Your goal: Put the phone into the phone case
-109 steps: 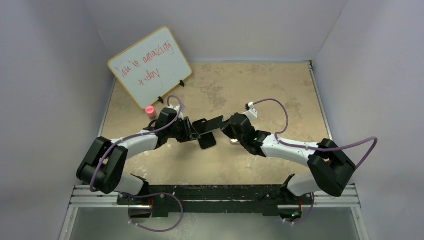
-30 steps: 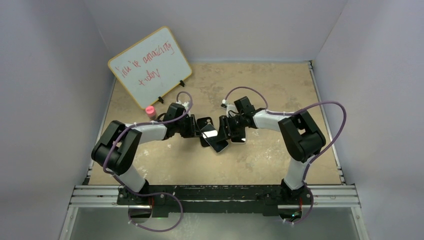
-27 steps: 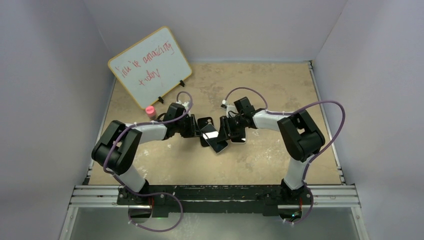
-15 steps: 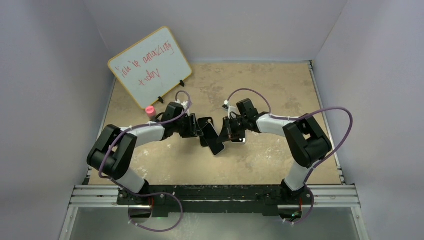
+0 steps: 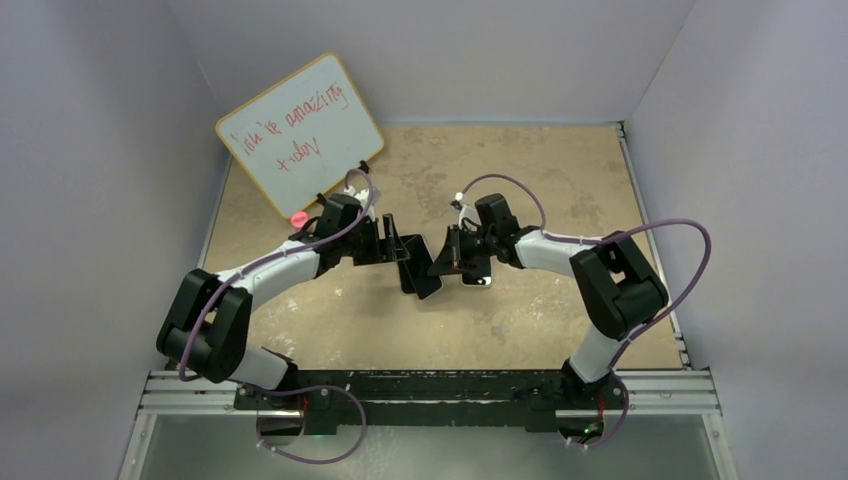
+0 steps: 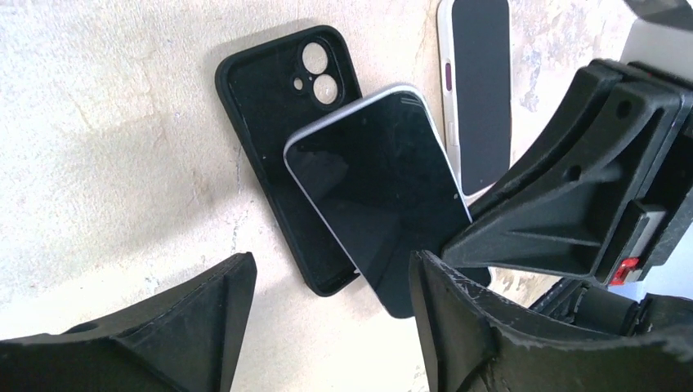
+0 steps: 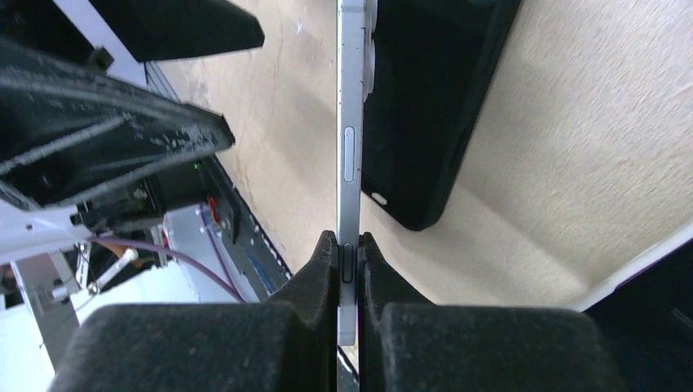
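The phone case [image 6: 274,155] lies flat on the table, open side up, with its camera cutout at the far end. It also shows in the top view [image 5: 424,280] and the right wrist view [image 7: 433,106]. My right gripper [image 7: 350,255] is shut on the phone [image 7: 350,139], seen edge-on with its silvery rim. The phone [image 6: 380,196] hangs tilted over the case's right side, black screen toward the left wrist camera. My left gripper [image 6: 327,327] is open and empty, its fingers straddling the near end of the case. In the top view both grippers, left [image 5: 398,250] and right [image 5: 447,258], meet over the case.
A second phone [image 6: 480,90] with a pale rim lies flat just right of the case, under my right gripper [image 5: 478,277]. A whiteboard [image 5: 300,135] stands at the back left with a small pink object [image 5: 297,217] near its foot.
My right gripper has brought the phone lower over the case. My left arm has swung back toward the left, its gripper still by the case.
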### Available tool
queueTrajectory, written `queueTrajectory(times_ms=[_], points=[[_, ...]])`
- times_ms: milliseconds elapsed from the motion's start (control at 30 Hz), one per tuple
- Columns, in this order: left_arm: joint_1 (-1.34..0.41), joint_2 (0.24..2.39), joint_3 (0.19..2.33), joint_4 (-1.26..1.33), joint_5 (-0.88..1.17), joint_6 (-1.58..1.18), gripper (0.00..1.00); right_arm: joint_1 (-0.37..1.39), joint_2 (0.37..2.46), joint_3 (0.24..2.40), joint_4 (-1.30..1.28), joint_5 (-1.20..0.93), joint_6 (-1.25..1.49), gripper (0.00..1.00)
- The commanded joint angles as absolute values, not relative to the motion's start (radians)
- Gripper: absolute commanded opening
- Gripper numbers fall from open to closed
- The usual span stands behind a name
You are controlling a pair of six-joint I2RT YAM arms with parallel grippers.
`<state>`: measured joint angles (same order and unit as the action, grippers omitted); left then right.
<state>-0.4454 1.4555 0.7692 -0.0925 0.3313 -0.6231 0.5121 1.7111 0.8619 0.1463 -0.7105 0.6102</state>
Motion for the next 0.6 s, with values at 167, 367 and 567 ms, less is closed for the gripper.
queueTrajectory(times_ms=[167,367,567], points=[[-0.434,1.476,0.802,-0.043,0.360,-0.565,0.68,0.512,1.797,0.963,0.324,-0.655,0.753,0.00],[-0.429,1.535,0.795,0.017,0.355,-0.593,0.63,0.517,1.856,0.955,0.406,-0.618,0.816,0.00],[-0.425,1.590,0.780,0.044,0.348,-0.599,0.60,0.524,1.871,0.930,0.395,-0.585,0.814,0.00]])
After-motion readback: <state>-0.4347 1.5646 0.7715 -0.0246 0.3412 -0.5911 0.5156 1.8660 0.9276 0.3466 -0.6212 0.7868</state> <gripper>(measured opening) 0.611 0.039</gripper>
